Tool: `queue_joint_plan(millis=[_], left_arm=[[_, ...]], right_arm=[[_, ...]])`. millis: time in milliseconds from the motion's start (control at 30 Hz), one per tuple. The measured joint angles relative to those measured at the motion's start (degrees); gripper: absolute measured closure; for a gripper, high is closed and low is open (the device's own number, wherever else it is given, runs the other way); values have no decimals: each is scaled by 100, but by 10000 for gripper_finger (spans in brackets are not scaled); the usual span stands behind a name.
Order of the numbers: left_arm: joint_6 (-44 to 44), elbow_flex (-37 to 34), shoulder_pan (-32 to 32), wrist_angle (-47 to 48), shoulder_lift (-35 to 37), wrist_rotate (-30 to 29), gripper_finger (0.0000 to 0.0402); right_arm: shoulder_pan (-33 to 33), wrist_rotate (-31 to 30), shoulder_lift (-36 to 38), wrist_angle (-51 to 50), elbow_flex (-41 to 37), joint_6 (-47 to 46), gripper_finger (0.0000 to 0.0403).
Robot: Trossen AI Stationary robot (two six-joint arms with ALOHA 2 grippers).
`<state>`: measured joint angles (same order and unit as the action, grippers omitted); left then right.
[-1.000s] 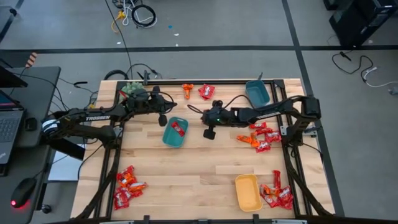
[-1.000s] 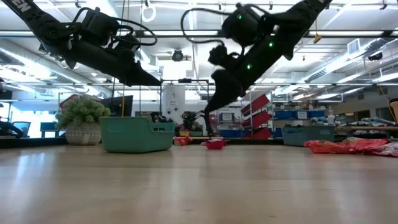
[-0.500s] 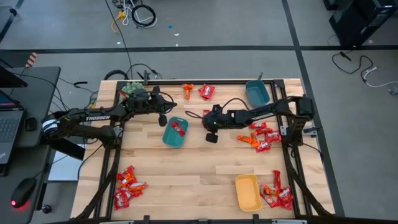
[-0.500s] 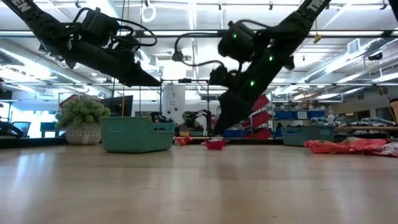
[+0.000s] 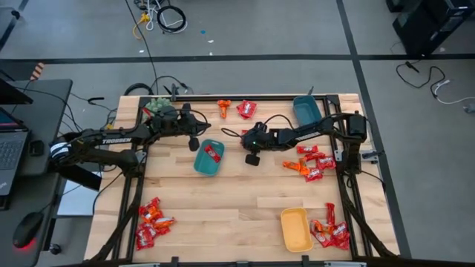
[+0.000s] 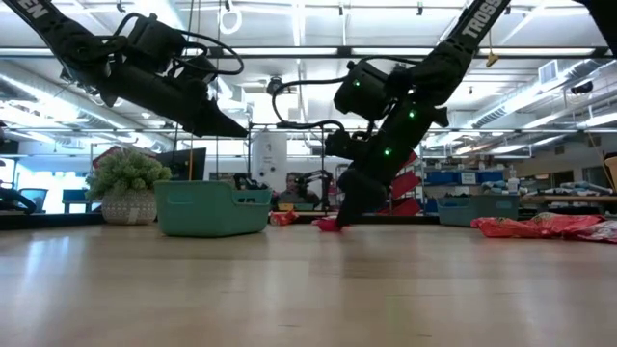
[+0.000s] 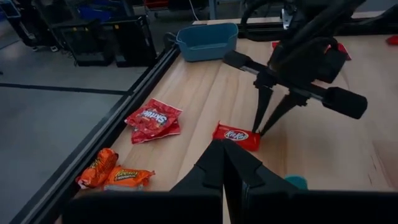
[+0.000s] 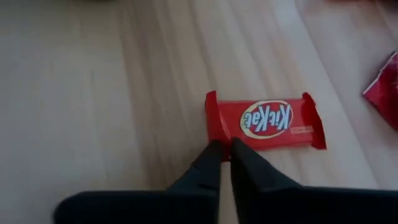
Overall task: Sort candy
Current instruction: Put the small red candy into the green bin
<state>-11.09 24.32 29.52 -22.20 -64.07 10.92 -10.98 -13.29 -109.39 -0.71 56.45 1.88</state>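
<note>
The candy at hand is a red KitKat bar (image 8: 264,121) lying flat on the wooden table, also seen in the left wrist view (image 7: 236,135) and the low view (image 6: 326,226). My right gripper (image 8: 225,152) is down at it, fingers shut, tips at the bar's long edge near one end (image 5: 249,138). My left gripper (image 7: 224,163), shut and empty, hangs in the air (image 6: 241,128) by the far-left side of the teal tray (image 5: 202,165). One red candy (image 5: 214,152) lies in that tray. My right gripper comes from above, slanting down, and its shut fingertips (image 8: 214,152) meet the KitKat's long edge close to one end (image 8: 219,134). The bar lies flat on the table. Whether any wrapper sits between the fingers, I cannot tell.
A red Skittles pack (image 7: 152,118) and orange candies (image 7: 115,174) lie by the far edge. Mixed piles sit at the right (image 5: 310,162), near right (image 5: 330,231) and near left (image 5: 152,221). Also here: the blue tray (image 5: 306,110), yellow tray (image 5: 295,228) and plant (image 5: 157,106).
My right gripper has come down from well above the table until its fingertips reach the red bar.
</note>
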Motion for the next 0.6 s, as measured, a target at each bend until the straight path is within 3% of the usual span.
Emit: queue_joint_plan(millis=[300, 600], left_arm=[[-5, 0, -2, -13, 2, -37, 401], [-8, 0, -1, -18, 1, -152, 401]], right_arm=[[74, 221, 85, -45, -17, -49, 403], [393, 402, 830, -15, -28, -91, 403]])
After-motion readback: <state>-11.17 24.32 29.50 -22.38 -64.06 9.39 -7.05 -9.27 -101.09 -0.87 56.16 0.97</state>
